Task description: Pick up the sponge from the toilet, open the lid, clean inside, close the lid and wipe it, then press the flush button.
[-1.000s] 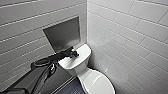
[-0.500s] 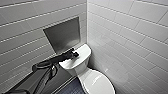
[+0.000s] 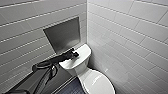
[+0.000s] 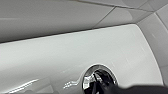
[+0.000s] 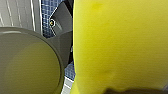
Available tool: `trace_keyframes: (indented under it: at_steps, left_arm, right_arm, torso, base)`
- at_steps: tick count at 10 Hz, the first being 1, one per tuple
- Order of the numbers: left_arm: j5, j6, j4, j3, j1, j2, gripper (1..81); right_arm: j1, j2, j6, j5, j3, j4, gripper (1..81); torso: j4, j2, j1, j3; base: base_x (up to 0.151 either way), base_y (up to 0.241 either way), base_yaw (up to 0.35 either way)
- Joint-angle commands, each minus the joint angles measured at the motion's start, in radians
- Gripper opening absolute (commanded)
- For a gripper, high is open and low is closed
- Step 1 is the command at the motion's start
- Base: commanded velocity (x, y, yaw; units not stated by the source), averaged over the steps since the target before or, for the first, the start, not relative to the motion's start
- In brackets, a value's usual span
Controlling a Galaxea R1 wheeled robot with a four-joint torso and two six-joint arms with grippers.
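Flush button (image 4: 100,79), small round dark one on the glossy white toilet (image 3: 83,59) tank, is sitting right by the left gripper (image 3: 74,53), can't tell if open; right gripper (image 5: 122,91) is clutching the soft yellow sponge (image 5: 117,45).

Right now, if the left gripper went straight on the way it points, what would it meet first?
Most likely the flush button: the left wrist view shows it close ahead in the white tank top, and the head view puts the left gripper over it. The gap is unclear.
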State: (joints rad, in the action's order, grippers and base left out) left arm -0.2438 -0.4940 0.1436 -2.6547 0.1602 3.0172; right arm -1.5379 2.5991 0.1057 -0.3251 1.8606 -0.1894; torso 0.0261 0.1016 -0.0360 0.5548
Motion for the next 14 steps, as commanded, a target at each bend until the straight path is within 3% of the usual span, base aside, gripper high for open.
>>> trace_keyframes:
  at_steps: [1, 4, 8, 10, 14]
  left_arm:
    - [-0.165, 0.002, 0.011, 0.089, -0.207, -0.034, 1.0]
    - [-0.170, -0.001, 0.010, 0.368, -0.242, -0.186, 1.0]
    - [-0.172, -0.001, 0.008, 0.631, -0.259, -0.348, 1.0]
    - [-0.219, -0.001, 0.008, 0.866, -0.244, -0.510, 1.0]
    - [-0.227, 0.000, -0.050, 1.308, -0.022, -0.809, 1.0]
  right_arm:
    - [-0.019, -0.018, -0.001, 0.077, -0.023, 0.018, 1.0]
    - [-0.011, -0.015, -0.001, 0.078, -0.025, 0.019, 1.0]
    - [-0.012, -0.015, -0.001, 0.078, -0.022, 0.019, 1.0]
    - [-0.009, -0.015, -0.001, 0.077, -0.025, 0.019, 1.0]
    - [-0.009, -0.023, 0.000, 0.075, -0.017, 0.018, 1.0]
  torso:
    - [0.000, 0.000, 0.000, 0.000]
    - [0.000, 0.000, 0.000, 0.000]
    - [0.000, 0.000, 0.000, 0.000]
    - [0.000, 0.000, 0.000, 0.000]
    - [0.000, 0.000, 0.000, 0.000]
  base:
    - [0.000, 0.000, 0.000]
    - [0.000, 0.000, 0.000]
    - [0.000, 0.000, 0.000]
    - [0.000, 0.000, 0.000]
    - [0.000, 0.000, 0.000]
